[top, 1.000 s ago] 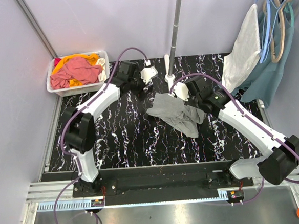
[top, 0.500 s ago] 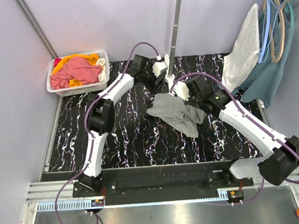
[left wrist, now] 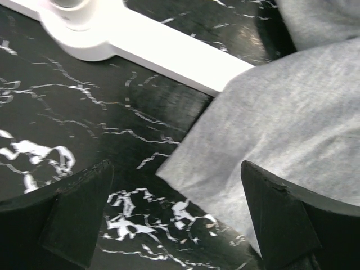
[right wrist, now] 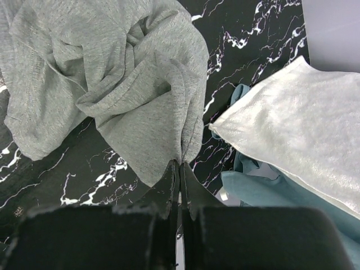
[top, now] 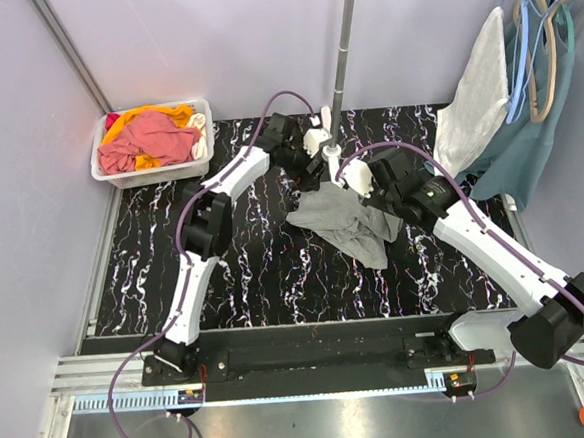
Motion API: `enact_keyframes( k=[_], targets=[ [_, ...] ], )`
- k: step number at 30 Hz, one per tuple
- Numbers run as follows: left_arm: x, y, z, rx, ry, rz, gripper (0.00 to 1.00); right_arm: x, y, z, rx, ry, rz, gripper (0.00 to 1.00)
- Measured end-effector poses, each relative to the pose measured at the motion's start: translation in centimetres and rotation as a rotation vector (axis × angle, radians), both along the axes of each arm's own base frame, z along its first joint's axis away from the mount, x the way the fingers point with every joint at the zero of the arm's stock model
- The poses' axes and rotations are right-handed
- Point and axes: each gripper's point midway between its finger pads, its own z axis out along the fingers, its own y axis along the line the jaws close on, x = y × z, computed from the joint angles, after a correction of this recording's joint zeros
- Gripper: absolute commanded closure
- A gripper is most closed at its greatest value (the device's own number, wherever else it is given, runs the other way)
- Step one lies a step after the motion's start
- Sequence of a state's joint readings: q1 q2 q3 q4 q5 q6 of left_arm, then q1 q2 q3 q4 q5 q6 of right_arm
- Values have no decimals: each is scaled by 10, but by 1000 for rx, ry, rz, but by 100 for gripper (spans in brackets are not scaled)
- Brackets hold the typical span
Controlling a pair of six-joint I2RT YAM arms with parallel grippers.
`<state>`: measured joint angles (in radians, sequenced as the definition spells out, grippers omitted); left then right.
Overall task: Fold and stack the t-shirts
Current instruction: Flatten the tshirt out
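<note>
We find the right jaws closed, pinching a gathered fold of the grey t-shirt (right wrist: 112, 84) between their tips. From that pinch the cloth spreads away from the arm in a crumpled, unfolded heap on the black marbled desk (top: 245, 262), near the middle of its far half.

We find the left jaws wide open, gripping nothing. Their two fingers (left wrist: 79, 219) stand over the desk, and one corner of the grey t-shirt lies between them. We cannot tell whether the fingers touch the desk. Just beyond that corner lies the flat white foot (left wrist: 152, 45) of the clothes rail, and the cloth's edge reaches up to it.

In the top view, the left arm (top: 234, 173) stretches across to the rail's upright pole (top: 341, 65) at the far edge of the desk.

The other t-shirts sit in a white bin (top: 101, 142) at the far left corner. A pink-red t-shirt (top: 151, 139) lies on top, with an orange t-shirt (top: 154, 113) under and behind it.

At the far right, an off-white cloth (top: 474, 96) and a teal garment (top: 528, 152) hang from the rail on hangers.
</note>
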<state>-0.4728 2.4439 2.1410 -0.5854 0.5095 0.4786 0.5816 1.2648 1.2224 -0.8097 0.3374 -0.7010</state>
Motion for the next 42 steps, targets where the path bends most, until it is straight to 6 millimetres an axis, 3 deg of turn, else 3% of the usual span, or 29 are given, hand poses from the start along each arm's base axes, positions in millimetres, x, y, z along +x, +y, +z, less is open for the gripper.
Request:
enact_keyframes(
  k=[13, 21, 26, 29, 30, 32, 35, 36, 42],
  targets=[
    [-33, -15, -27, 79, 104, -46, 5, -5, 2, 3, 26, 1, 13, 100],
    [-33, -12, -32, 127, 102, -43, 20, -11, 1, 7, 43, 2, 25, 100],
    [-33, -10, -33, 138, 102, -41, 38, -16, -1, 6, 49, 3, 31, 100],
    [-34, -9, -34, 144, 102, -45, 63, -18, -2, 3, 47, 8, 31, 100],
    [-34, -9, -34, 145, 106, -42, 76, -19, -2, 3, 47, 10, 32, 100],
    [-34, -9, -35, 149, 102, -47, 86, -20, -1, 2, 50, 11, 35, 100],
    [-34, -11, -36, 152, 103, -45, 92, -21, -1, 2, 52, 12, 36, 100],
    [-35, -11, -36, 154, 103, -45, 100, -21, -1, 3, 53, 11, 37, 100],
    [-36, -13, -36, 168, 96, -43, 100, -22, -2, 2, 54, 8, 36, 100]
  ],
)
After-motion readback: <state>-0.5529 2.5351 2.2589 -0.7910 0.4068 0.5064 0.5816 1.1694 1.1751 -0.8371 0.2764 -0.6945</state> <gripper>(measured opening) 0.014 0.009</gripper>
